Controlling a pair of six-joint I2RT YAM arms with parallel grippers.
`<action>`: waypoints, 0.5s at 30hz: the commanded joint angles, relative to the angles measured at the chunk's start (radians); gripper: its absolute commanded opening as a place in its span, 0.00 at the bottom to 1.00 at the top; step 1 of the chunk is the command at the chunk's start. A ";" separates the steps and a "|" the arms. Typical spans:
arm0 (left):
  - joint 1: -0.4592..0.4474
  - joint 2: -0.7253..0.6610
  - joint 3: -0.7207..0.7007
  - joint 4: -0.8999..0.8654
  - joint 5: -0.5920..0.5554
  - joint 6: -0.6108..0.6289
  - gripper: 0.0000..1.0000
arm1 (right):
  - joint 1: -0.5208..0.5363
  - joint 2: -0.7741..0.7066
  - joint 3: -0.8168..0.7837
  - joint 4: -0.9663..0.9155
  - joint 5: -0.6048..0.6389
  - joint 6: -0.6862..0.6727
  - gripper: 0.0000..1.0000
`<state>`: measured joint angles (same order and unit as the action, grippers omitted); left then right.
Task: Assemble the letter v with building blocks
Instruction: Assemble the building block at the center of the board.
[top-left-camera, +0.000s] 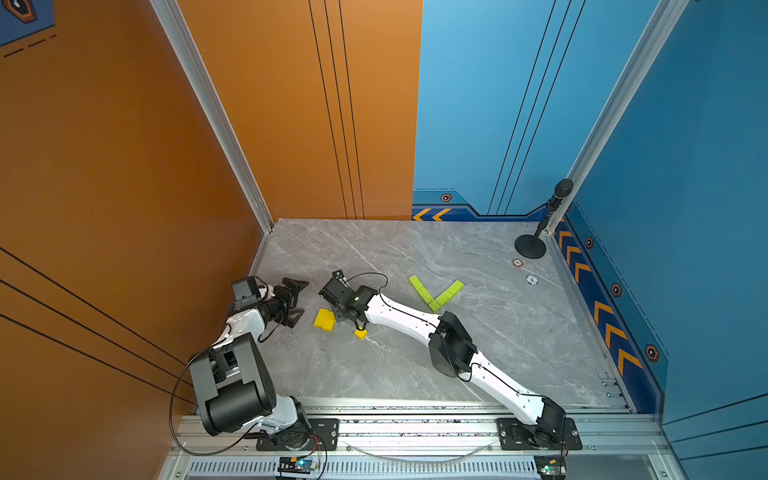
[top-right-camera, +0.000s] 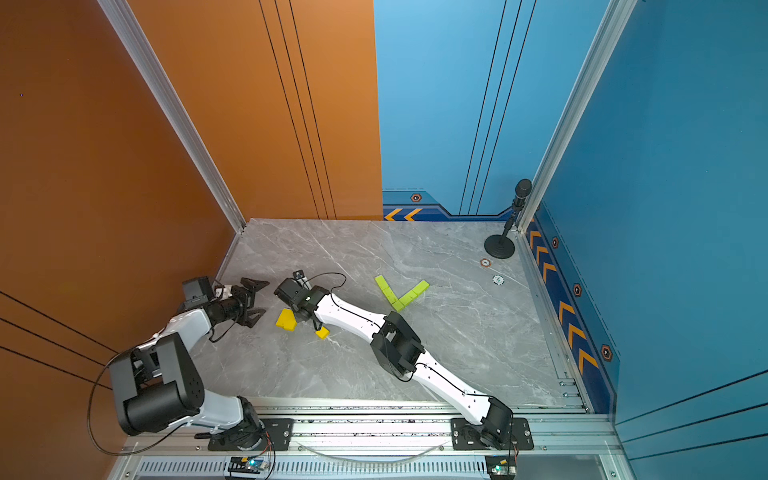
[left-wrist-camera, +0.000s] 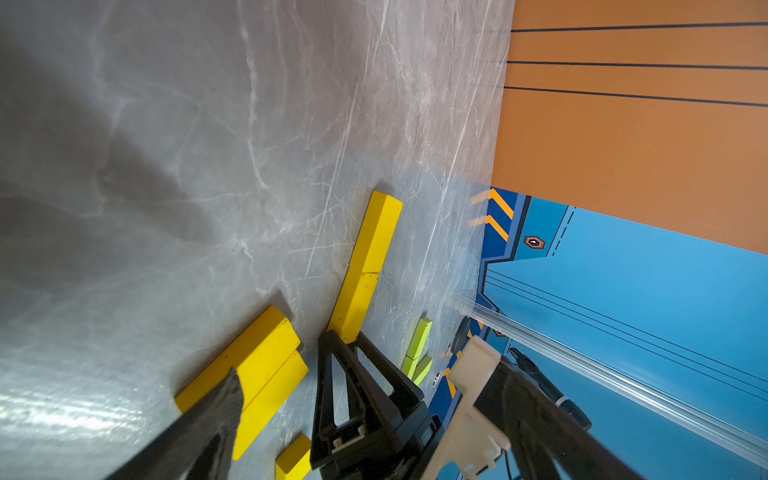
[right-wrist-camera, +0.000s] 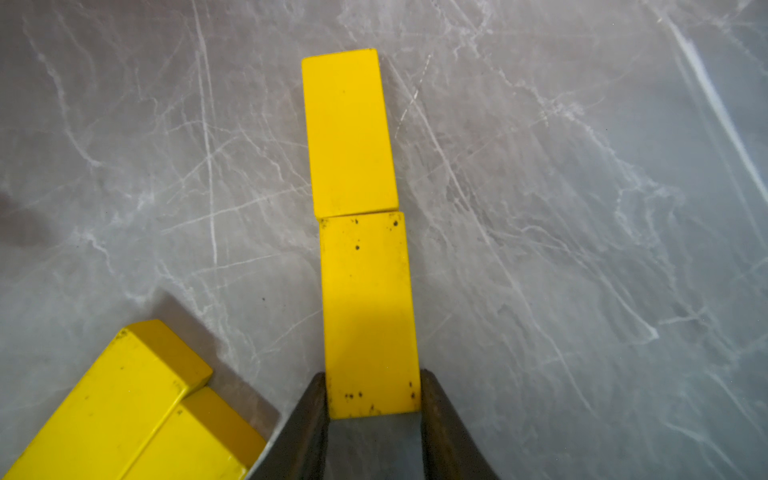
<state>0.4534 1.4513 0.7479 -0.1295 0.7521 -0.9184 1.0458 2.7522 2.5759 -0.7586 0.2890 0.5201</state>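
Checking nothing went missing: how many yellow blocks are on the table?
5. The gripped block sits in the right gripper, end to end with a second block. A side-by-side pair lies beside them; a small cube sits apart. Others may be hidden from view.

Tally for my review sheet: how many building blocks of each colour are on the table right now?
Yellow blocks: 5, one in the right claw
Lime-green blocks: 5, seams faint
Total: 10
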 joint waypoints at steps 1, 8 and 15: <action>0.012 -0.007 0.002 -0.001 0.016 -0.007 0.98 | -0.004 0.044 0.003 -0.054 -0.002 -0.025 0.37; 0.013 -0.004 0.002 -0.001 0.016 -0.008 0.98 | -0.003 0.044 -0.004 -0.067 -0.004 -0.063 0.34; 0.011 -0.005 0.002 -0.001 0.017 -0.007 0.98 | -0.006 0.017 -0.060 -0.031 -0.021 -0.073 0.34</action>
<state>0.4534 1.4513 0.7479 -0.1295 0.7521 -0.9253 1.0420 2.7506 2.5618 -0.7334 0.2890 0.4744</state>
